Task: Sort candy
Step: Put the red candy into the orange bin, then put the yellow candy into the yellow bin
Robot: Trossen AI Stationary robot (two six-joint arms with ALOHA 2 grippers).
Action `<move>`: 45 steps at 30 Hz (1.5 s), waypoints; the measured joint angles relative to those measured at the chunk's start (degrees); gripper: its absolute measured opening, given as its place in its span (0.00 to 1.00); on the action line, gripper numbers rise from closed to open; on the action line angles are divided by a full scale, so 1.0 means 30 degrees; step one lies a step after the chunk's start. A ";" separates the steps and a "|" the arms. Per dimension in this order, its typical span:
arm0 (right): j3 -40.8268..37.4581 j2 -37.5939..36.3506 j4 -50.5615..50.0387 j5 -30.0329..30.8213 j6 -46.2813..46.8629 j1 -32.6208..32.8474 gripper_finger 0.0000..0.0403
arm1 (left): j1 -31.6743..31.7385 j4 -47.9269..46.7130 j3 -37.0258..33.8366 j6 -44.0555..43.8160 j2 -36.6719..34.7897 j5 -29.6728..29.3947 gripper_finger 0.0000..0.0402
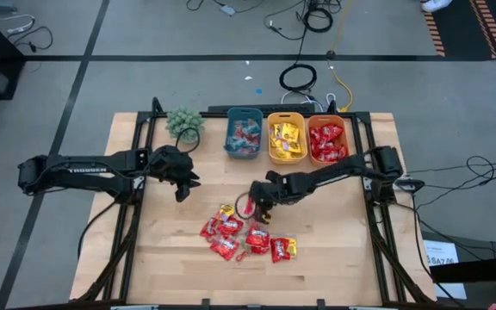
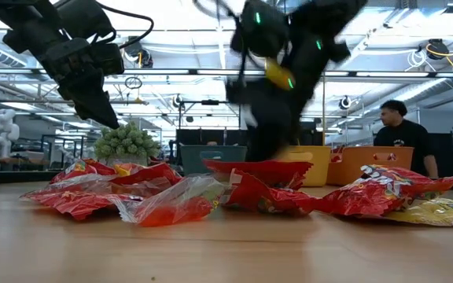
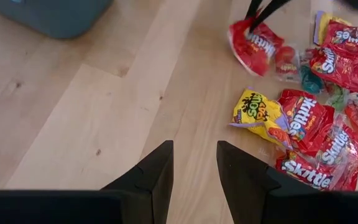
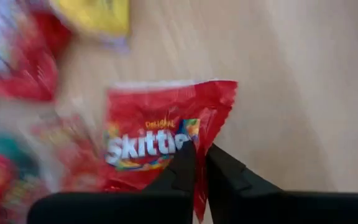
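A heap of candy (image 1: 241, 237), mostly red packets with a few yellow ones, lies on the wooden table near its front middle; the left wrist view shows the candy (image 3: 309, 124) too. My right gripper (image 1: 252, 200) is at the heap's far edge, shut on one red packet (image 4: 157, 134). My left gripper (image 1: 182, 188) hovers open to the left of the heap over bare wood, and its fingers (image 3: 160, 171) touch nothing. My right gripper (image 4: 201, 152) pinches the red packet between its two fingers at the side edge (image 4: 213, 134), near one corner. The fingers come from above, slanting down. In the left wrist view the red packet (image 3: 253, 45) hangs below the fingers (image 3: 261, 9), at the heap's far edge.
Three bins stand in a row at the far edge: teal (image 1: 243, 133), yellow (image 1: 287, 138) and orange (image 1: 327, 139), each with candy inside. A small green plant (image 1: 184, 123) sits left of them. Bare wood lies left of the heap. A person (image 2: 403, 137) stands beyond the table.
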 joint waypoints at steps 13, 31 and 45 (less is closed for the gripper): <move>0.1102 -0.9111 -0.7295 0.7418 0.0029 -0.2133 0.00 | 0.0000 0.0149 0.0000 0.0015 0.0002 -0.0005 0.33; -0.8925 -1.7032 -0.8935 0.6014 1.0083 -0.9203 0.05 | 0.0000 0.1432 0.0000 0.0037 -0.0005 -0.1420 0.33; -0.9458 -1.8079 -0.8971 0.5564 1.0249 -0.9207 0.48 | 0.0000 0.1614 0.0000 0.0007 0.0000 -0.1404 0.36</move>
